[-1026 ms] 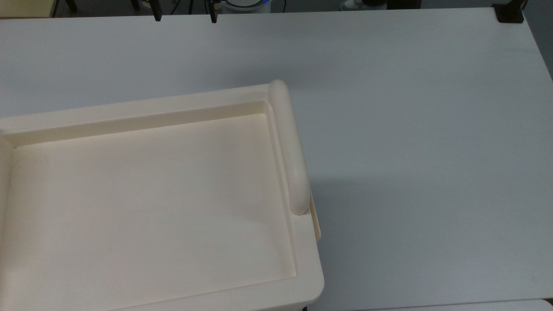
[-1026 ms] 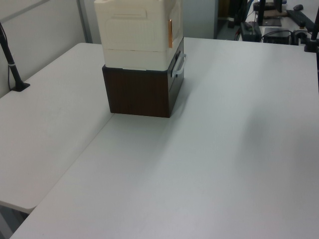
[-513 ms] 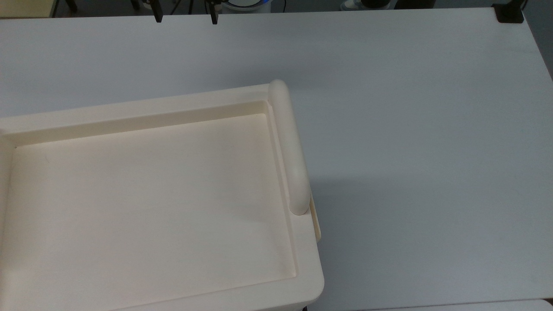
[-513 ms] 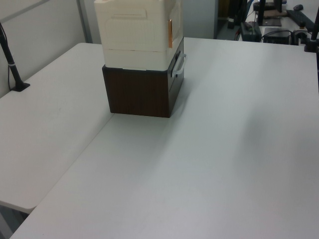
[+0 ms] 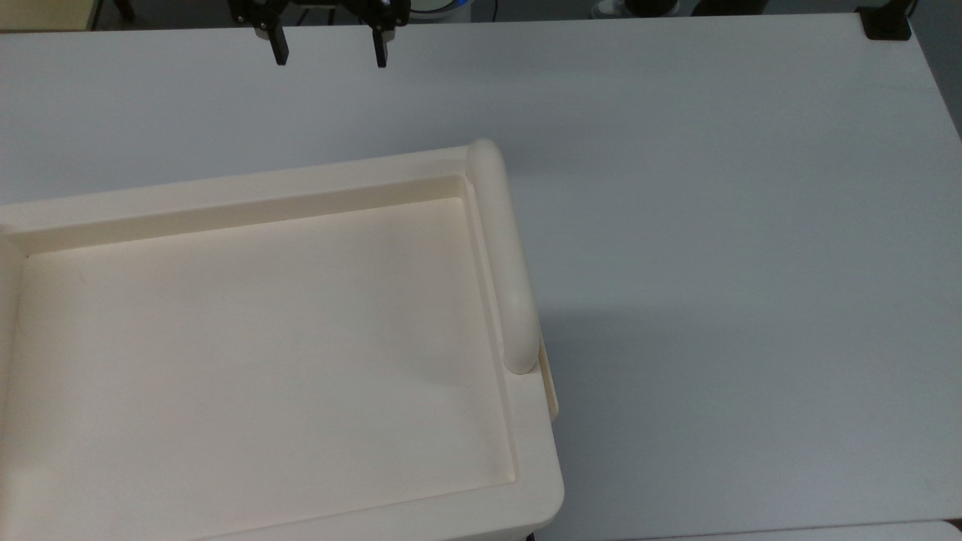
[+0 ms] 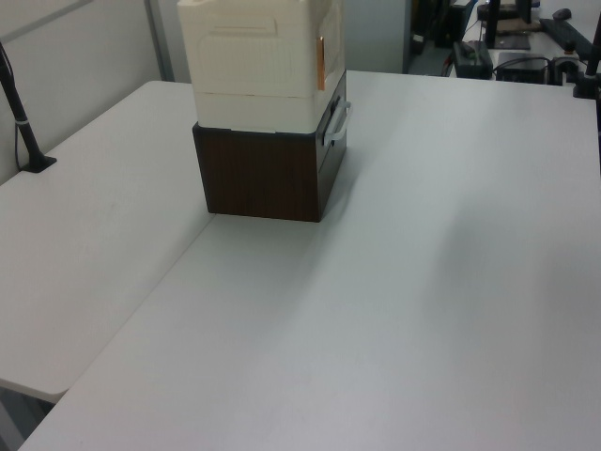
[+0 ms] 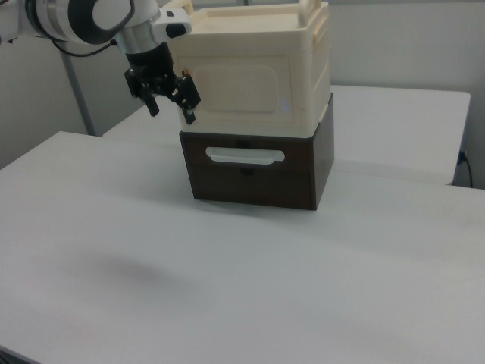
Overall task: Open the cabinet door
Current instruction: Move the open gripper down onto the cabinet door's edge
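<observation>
My gripper (image 7: 170, 106) hung in the air with its two black fingers (image 7: 189, 111) spread apart, holding nothing. In the right view it sat just off the upper left corner of the cabinet (image 7: 258, 72) — beside the front face, not touching it. In the top view the gripper (image 5: 331, 49) showed at the upper edge of the white table (image 5: 714, 188), its fingers pointing toward the cabinet (image 5: 248, 346) and well apart from its raised rim.

The cabinet was a cream plastic box standing on top of a dark brown wooden box (image 7: 258, 174), which had a white handle (image 7: 245, 156) across its front. The cabinet door (image 7: 239, 89) was the flat recessed panel with rounded corners on the cabinet's front, and it lay flush and closed — to the right view's right of my open fingers. In the left view the cabinet (image 6: 258, 47) rose above the brown box (image 6: 268, 174), near the far end of the table. A rounded bar (image 5: 503, 255) ran along the top view's right side of the cabinet's shallow tray.
</observation>
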Available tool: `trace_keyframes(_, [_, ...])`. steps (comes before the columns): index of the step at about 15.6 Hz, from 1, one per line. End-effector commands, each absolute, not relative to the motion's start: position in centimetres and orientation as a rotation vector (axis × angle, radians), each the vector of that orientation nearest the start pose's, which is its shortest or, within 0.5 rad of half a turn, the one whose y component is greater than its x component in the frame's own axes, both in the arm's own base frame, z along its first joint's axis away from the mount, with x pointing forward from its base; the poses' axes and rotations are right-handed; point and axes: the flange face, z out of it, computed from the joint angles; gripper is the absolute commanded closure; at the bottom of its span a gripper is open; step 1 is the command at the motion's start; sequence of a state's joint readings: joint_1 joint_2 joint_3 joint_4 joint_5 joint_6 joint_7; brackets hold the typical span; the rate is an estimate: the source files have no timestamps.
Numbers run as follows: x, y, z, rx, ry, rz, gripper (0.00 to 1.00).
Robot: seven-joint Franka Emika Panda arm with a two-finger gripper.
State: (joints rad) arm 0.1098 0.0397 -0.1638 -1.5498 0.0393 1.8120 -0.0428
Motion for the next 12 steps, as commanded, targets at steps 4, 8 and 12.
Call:
trace_keyframes(4, [61.3, -0.9, 65.2, -3.072, -0.035, -0.671, 0.09])
trace_keyframes(8, [63.7, 0.1, 65.0, -3.007, -0.058, -0.902, 0.33])
trace_keyframes(12, [65.3, 3.6, 64.0, -2.95, -0.135, -1.02, 0.42])
